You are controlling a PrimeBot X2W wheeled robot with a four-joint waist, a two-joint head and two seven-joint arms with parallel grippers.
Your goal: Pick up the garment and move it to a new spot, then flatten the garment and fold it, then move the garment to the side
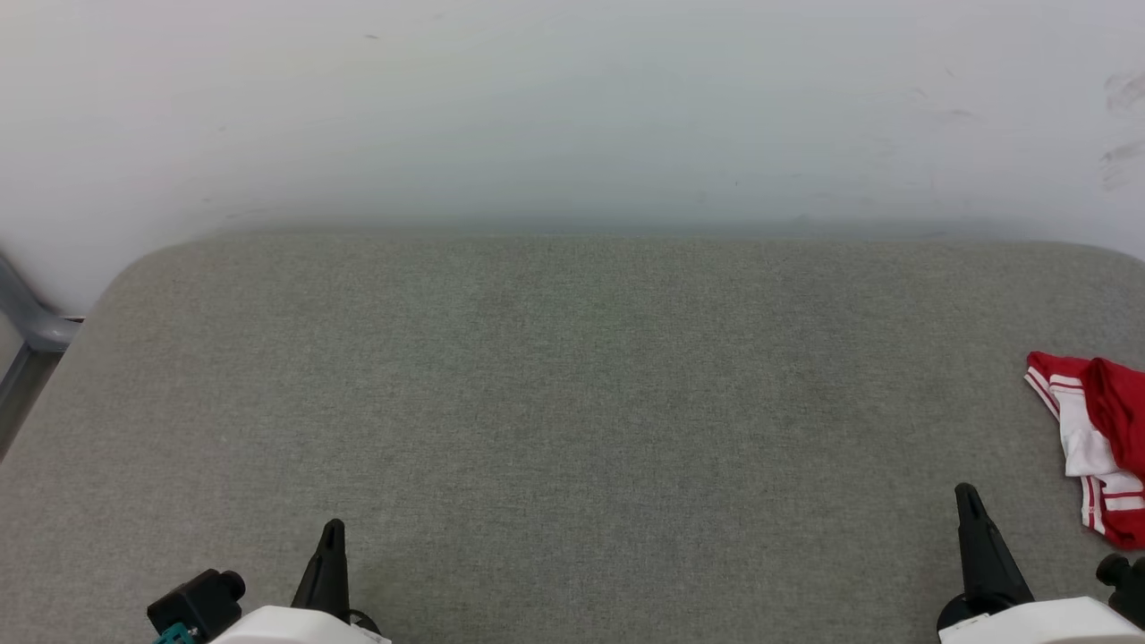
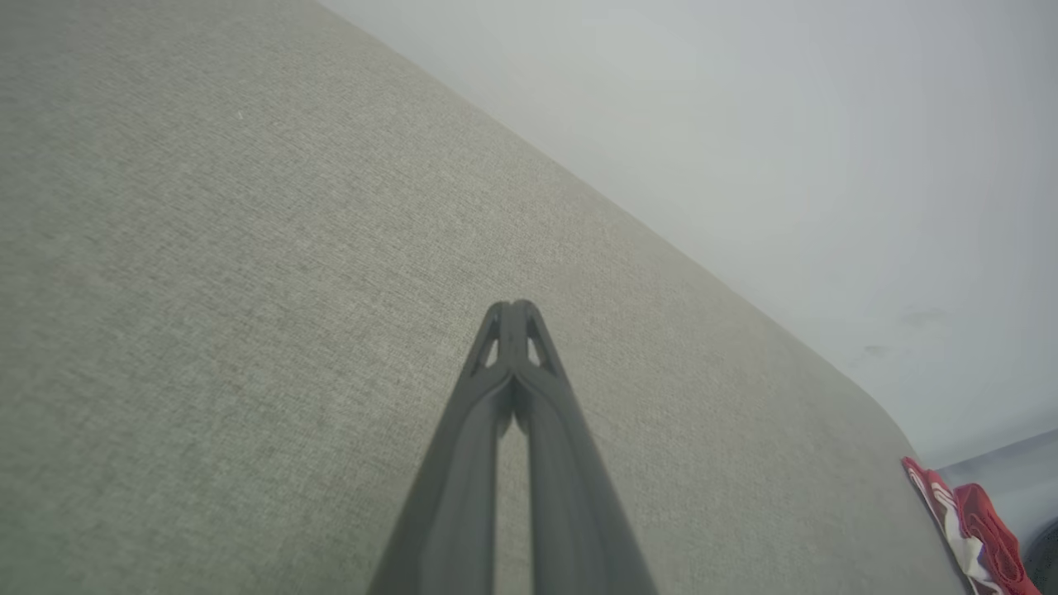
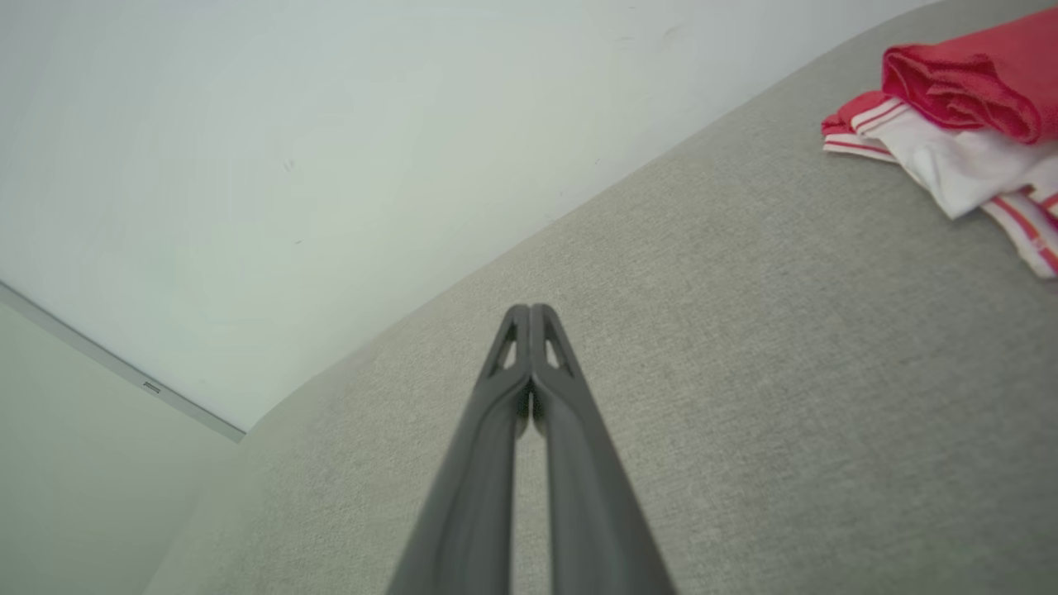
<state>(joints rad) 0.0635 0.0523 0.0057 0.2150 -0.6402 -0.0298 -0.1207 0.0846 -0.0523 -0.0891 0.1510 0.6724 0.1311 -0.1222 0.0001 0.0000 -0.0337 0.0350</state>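
- The garment (image 1: 1096, 429), a folded red jersey-style T-shirt of soft fabric with white sleeve cloth and red-white striped trim, lies in layers at the far right edge of the grey woven-fabric padded surface (image 1: 572, 385). The edge of the head view cuts part of it off.
- It sits ahead of and to the right of the right gripper (image 1: 966, 494), near it but not touching. In the right wrist view, bare grey fabric separates the fingertips from the garment (image 3: 950, 116).
- The right gripper's two long dark fingers are closed tip to tip and hold nothing.
- The left gripper (image 1: 333, 529) is at the lower left, well apart from the garment across the surface.
- In its own wrist view the left gripper (image 2: 514, 310) is pressed closed and empty, above bare fabric.
- A plain white wall (image 1: 572, 107) rises behind the surface.
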